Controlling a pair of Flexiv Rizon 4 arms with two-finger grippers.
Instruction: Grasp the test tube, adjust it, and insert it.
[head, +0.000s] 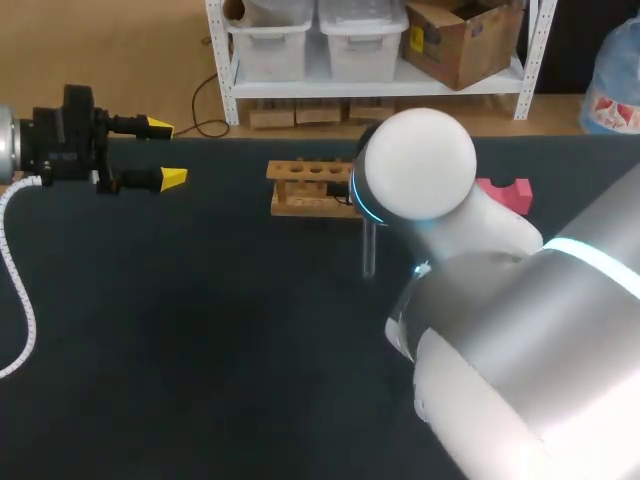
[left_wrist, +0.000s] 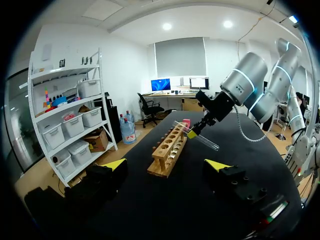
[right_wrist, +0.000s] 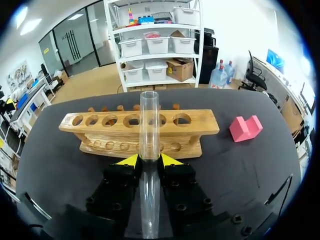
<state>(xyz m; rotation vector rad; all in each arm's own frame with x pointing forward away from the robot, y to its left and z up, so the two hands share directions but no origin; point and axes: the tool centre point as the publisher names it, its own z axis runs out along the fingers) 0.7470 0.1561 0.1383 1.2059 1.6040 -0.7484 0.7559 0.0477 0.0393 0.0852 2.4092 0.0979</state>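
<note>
**Operator:** Report the tube position.

**Technician:** The tube is clamped between both fingers of the right gripper, one yellow tip on each side. It runs out ahead of the fingers toward the rack. In the head view the tube is at 5 o'clock of the rack, near its right end, and in no hole. The left wrist view shows the tube tilted and clear of the table.

**Operator:** Report the left gripper.

**Technician:** The left gripper is at 10 o'clock of the table centre. Its fingers stand wide apart, point toward 3 o'clock, and hold nothing. The rack is well apart from it.

**Operator:** Other items?

**Technician:** One pink block, at 3 o'clock of the rack.
</note>
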